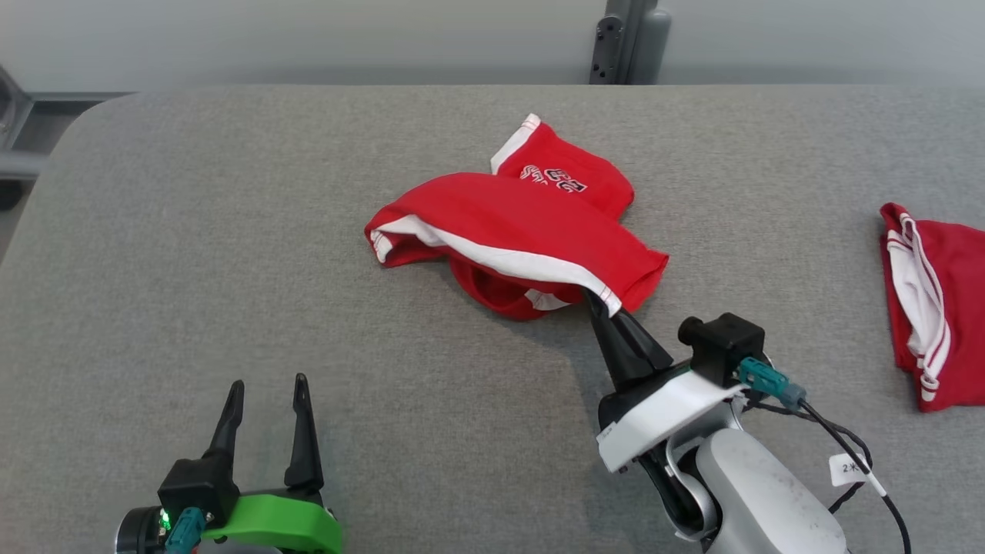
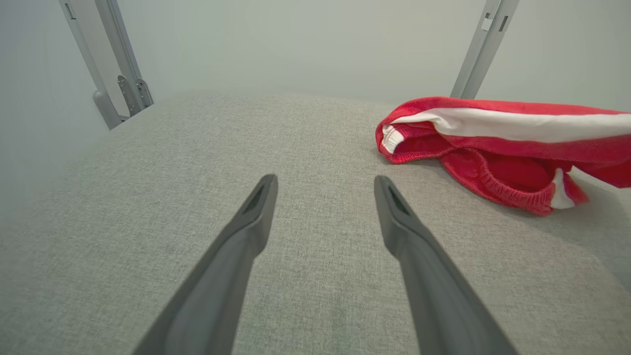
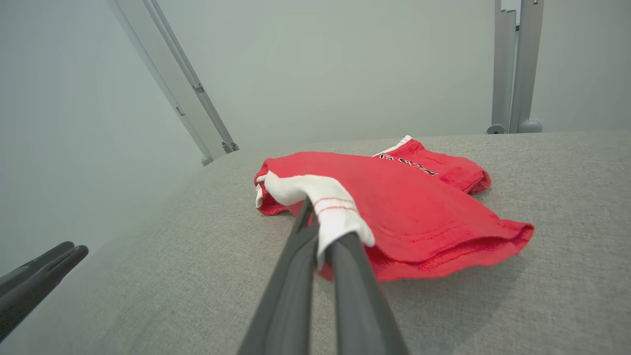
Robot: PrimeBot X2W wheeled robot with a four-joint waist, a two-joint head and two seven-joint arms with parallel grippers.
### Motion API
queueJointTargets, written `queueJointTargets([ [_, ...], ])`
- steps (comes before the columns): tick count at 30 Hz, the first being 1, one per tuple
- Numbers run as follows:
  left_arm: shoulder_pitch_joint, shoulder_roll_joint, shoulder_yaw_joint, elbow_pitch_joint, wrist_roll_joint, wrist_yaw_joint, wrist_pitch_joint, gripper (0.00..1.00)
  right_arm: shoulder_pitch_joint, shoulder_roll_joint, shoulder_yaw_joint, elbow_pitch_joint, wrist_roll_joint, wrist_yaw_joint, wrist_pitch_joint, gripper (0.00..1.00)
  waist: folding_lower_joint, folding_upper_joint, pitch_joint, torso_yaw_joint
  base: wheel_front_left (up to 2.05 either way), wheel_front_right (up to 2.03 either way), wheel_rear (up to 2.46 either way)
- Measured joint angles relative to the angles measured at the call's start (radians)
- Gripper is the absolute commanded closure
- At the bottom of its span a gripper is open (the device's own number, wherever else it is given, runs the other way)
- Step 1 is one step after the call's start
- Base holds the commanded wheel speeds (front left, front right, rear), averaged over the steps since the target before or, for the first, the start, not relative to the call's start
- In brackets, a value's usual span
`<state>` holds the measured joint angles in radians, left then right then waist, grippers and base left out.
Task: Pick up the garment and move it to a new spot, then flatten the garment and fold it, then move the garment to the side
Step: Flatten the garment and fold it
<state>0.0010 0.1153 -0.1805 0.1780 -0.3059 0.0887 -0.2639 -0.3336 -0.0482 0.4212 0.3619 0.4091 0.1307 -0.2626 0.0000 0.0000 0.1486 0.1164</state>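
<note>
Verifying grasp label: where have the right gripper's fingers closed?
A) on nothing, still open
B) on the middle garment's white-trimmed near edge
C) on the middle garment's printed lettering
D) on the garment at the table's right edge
B: the right gripper has its fingers shut on the white-striped edge of the middle garment, on the side nearest the robot.

left gripper (image 1: 268, 382): two long dark tapered fingers (image 1: 304, 431), black base block (image 1: 202, 481), bright green mount (image 1: 285, 523), teal plug (image 1: 185, 529), small green light (image 1: 164, 517) | right gripper (image 1: 606, 314): same dark finger shape, white mount plate (image 1: 662, 415), black box (image 1: 727, 342), black cable (image 1: 854, 446) with white tag (image 1: 846, 468), its marking too small to read | right forearm (image 1: 769, 492): pale grey, rounded, small dark specks
</note>
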Motion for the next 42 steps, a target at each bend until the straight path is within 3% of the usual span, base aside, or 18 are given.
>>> queueJointTargets([
  [6,0.011,-0.007,-0.011,0.015,0.002,-0.007,0.000,0.00,0.059,-0.029,0.028,-0.178,-0.001,0.000,0.000,1.00,0.0000,0.0000,-0.035,-0.058,0.00,0.00,0.00],
  [14,0.020,-0.011,-0.003,0.015,0.002,-0.006,0.000,0.00,0.186,-0.097,-0.105,-0.286,-0.027,0.000,0.067,1.00,0.0000,0.0000,-0.075,-0.125,0.00,0.00,0.00],
  [22,0.016,-0.011,-0.006,0.015,0.005,-0.014,0.000,0.00,0.238,-0.146,-0.229,-0.174,-0.088,0.000,0.088,1.00,0.0000,0.0000,-0.056,-0.140,0.00,0.00,0.00],
  [31,0.007,-0.012,-0.051,0.054,0.000,-0.059,0.009,0.00,0.215,-0.122,-0.263,-0.031,-0.119,0.000,0.049,1.00,0.0000,0.0000,-0.026,-0.129,0.00,0.00,0.00],
  [32,0.005,-0.012,-0.057,0.058,0.000,-0.065,0.013,0.00,0.209,-0.123,-0.267,-0.014,-0.125,0.000,0.044,0.92,0.0000,0.0000,-0.024,-0.129,0.00,0.00,0.00],
  [33,0.003,-0.013,-0.063,0.063,-0.002,-0.073,0.014,0.00,0.204,-0.123,-0.272,-0.001,-0.128,0.000,0.040,0.76,0.0000,0.0000,-0.022,-0.130,0.00,0.00,0.00],
  [35,0.002,-0.015,-0.075,0.071,-0.012,-0.089,0.018,0.00,0.197,-0.123,-0.276,0.021,-0.131,0.000,0.031,0.19,0.0000,0.0000,-0.021,-0.132,0.00,0.00,0.00],
  [36,0.002,-0.016,-0.081,0.076,-0.013,-0.095,0.021,0.00,0.196,-0.123,-0.278,0.029,-0.132,0.000,0.030,0.00,0.0000,0.0000,-0.021,-0.134,0.00,0.00,0.00],
  [42,0.002,-0.012,-0.123,0.099,-0.029,-0.153,0.036,0.00,0.201,-0.138,-0.317,0.054,-0.143,0.000,0.014,0.00,0.0000,0.0000,-0.023,-0.150,0.00,0.00,0.00],
])
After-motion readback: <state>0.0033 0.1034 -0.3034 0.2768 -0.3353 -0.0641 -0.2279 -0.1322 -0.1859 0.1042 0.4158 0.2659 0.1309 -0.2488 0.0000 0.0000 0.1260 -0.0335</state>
